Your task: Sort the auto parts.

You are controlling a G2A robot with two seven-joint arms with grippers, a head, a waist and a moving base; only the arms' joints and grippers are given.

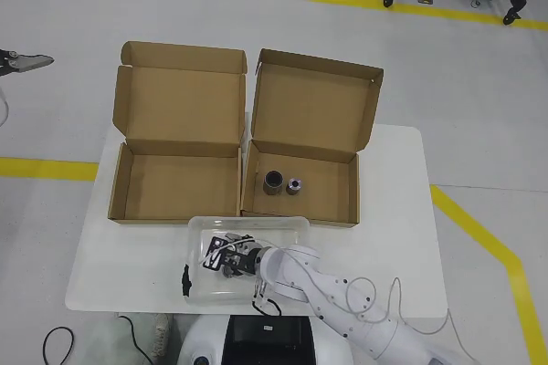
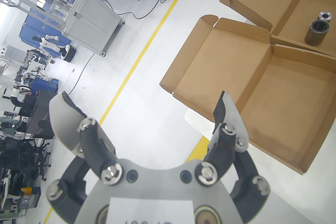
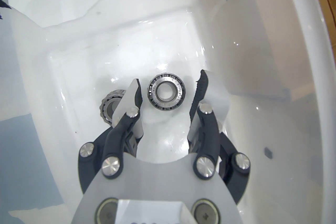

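Observation:
My right gripper (image 3: 170, 80) hangs low inside the white bin (image 3: 288, 25), open, its fingers on either side of a steel roller bearing (image 3: 166, 94) lying flat on the bin floor. A second bearing (image 3: 110, 105) lies beside it, half hidden behind one finger. From above, the right gripper (image 1: 226, 255) is in the bin (image 1: 247, 222) at the table's front. The right cardboard box (image 1: 342, 196) holds a dark sleeve (image 1: 273, 182) and a small steel ring (image 1: 295, 185). My left gripper (image 2: 143, 97) is open and holds nothing, out over the floor left of the table (image 1: 23, 62).
The left cardboard box (image 1: 173, 187) stands beside the right one, both with lids folded back. In the left wrist view its bare floor (image 2: 283, 109) is close by, with the dark sleeve (image 2: 316, 32) beyond. A small black piece (image 1: 186, 278) sits at the bin's left front edge.

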